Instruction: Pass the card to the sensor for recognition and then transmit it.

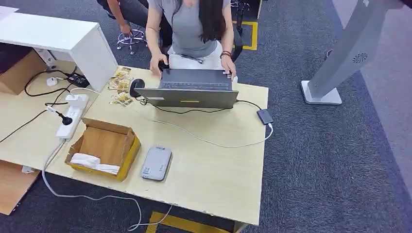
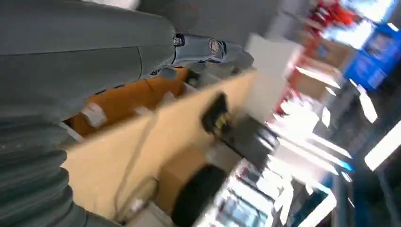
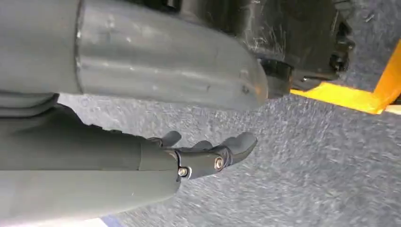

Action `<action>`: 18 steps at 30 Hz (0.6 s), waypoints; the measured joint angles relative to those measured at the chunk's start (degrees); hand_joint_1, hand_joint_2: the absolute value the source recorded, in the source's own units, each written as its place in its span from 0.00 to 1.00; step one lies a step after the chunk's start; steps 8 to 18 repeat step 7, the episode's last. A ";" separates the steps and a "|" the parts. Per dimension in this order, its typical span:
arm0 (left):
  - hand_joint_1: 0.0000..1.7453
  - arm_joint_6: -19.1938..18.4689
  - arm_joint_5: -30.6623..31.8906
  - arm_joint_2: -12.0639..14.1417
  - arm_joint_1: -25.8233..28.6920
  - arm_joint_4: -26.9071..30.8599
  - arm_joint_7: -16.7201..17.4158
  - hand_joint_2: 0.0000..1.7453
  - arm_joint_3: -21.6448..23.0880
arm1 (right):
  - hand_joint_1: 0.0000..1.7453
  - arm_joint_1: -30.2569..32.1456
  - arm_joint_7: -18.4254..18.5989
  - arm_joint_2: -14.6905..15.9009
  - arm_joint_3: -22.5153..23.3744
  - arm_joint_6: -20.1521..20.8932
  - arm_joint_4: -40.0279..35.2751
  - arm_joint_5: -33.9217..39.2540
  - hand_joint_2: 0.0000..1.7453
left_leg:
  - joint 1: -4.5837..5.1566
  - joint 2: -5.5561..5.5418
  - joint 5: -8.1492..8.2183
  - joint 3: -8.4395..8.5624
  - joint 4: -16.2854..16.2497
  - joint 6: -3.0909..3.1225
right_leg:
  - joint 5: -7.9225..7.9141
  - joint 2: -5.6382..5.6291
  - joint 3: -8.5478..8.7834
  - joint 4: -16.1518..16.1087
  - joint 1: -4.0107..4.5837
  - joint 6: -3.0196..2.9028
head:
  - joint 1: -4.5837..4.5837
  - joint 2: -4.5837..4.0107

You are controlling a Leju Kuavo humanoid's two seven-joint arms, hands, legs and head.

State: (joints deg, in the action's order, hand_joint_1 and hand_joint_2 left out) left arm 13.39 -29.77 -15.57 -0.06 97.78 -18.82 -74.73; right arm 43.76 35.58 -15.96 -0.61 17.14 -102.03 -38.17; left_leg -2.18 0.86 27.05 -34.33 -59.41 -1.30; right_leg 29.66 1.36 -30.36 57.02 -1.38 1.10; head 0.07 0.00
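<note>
A flat grey sensor box (image 1: 156,163) lies near the front edge of the wooden table (image 1: 214,165). Just left of it stands an open cardboard box (image 1: 104,147) with white wrapped items (image 1: 94,162) in its near end; I cannot make out a single card. In the blurred left wrist view my left hand (image 2: 208,49) hangs beside the table edge (image 2: 142,137), fingers stretched out and holding nothing. My right hand (image 3: 210,152) hangs over the grey carpet (image 3: 307,170) with fingers loosely apart and nothing in them.
A person (image 1: 192,29) sits at the far side behind a grey laptop (image 1: 189,90). A black scanner (image 1: 136,86), snack packets (image 1: 120,87), a white power strip (image 1: 73,114) and cables lie on the table. A grey stand (image 1: 340,58) rises on the right.
</note>
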 joint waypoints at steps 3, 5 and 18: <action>0.00 5.51 -0.24 -2.38 -0.05 -7.11 1.27 0.00 -1.61 | 0.00 -0.98 -1.77 0.00 1.75 1.97 0.68 -1.66 1.00 | 0.04 -0.02 0.03 0.00 -0.01 0.03 | -0.01 0.03 0.02 -0.03 -0.04 0.02 | -0.02 0.00; 0.00 10.01 0.11 -3.38 -0.05 -12.95 2.31 1.00 -1.61 | 0.00 -1.79 -2.36 0.00 2.64 2.80 1.49 -2.12 1.00 | 0.07 -0.05 0.03 0.02 -0.01 0.04 | -0.03 0.04 0.03 -0.04 -0.08 0.04 | -0.02 0.00; 0.00 11.91 0.20 -4.17 -0.04 -17.62 2.49 1.00 -1.57 | 0.00 -2.31 -2.53 0.00 3.21 3.12 2.18 -2.12 1.00 | 0.06 -0.04 0.02 0.03 -0.02 0.05 | -0.04 0.03 0.03 -0.04 -0.07 0.05 | -0.04 0.00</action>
